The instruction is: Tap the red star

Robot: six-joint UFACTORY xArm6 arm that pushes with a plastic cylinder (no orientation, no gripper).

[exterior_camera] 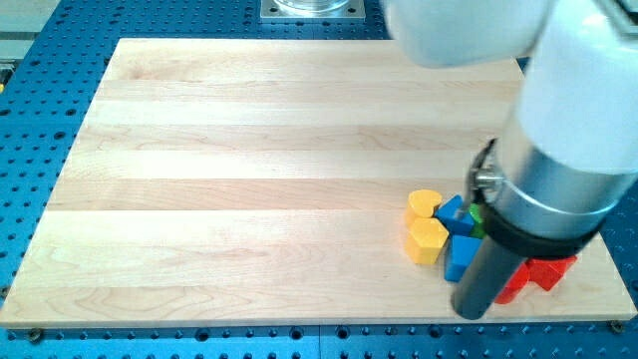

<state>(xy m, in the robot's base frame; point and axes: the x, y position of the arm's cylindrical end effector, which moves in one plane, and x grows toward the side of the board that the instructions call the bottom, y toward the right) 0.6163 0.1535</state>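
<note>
Here my tip [472, 313] sits low at the view's bottom right, in front of the blue block [461, 255], with nothing to pinch, and the red star [546, 271] peeks out just behind my arm, likely because I came close to tap it.

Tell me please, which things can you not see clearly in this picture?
- Red blocks, camera view: mostly behind the arm; which is the star, cannot tell.
- Green block: only a sliver shows beside the arm; shape unknown.
- My tip: whether it touches the red blocks is unclear.
- Blue blocks: partly covered by the rod.
</note>
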